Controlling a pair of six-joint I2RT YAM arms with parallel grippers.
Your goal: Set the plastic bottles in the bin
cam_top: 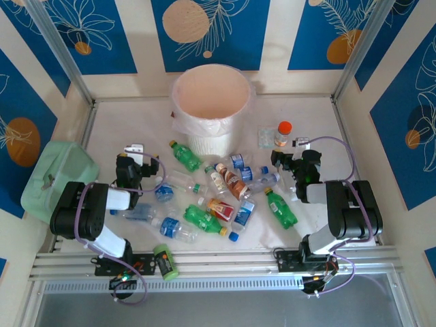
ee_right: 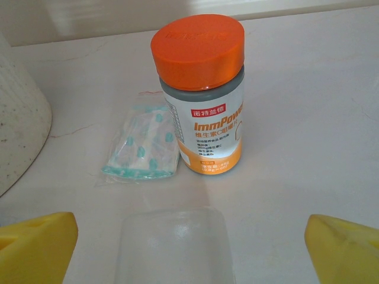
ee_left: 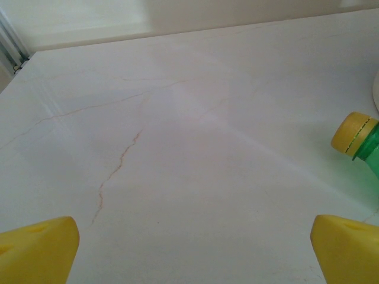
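Right now your left hand (cam_top: 134, 150) sits over bare white tabletop (ee_left: 177, 148) at the left of the scene. Its yellow fingertips (ee_left: 41, 251) are spread wide apart with nothing between them. Just to its right lies a green plastic bottle with a yellow cap (ee_left: 358, 139), cap end nearest the hand.

Your right hand (cam_top: 287, 158) is at the right side, its fingers equally wide apart and gripping nothing. Straight ahead of it a small orange-capped bottle with a white and orange label (ee_right: 201, 100) stands upright. A flat clear packet with a teal pattern (ee_right: 142, 145) lies just beside that bottle on the left. A clear rounded plastic shape (ee_right: 169, 245) shows low between this hand's fingertips; you cannot tell what it is.

The plastic bottles (cam_top: 204, 220) lie scattered on the tabletop between the two hands: green ones, clear ones with blue labels, and red- and brown-labelled ones (cam_top: 231, 178). All of them are outside the round white ribbed bin with a thin plastic liner (cam_top: 204, 143), which stands upright at the far middle, just beyond the cluster.

A pale green boxy container (cam_top: 58, 177) sits at the left edge. A short green-and-black cylinder (cam_top: 165, 262) lies at the near edge.
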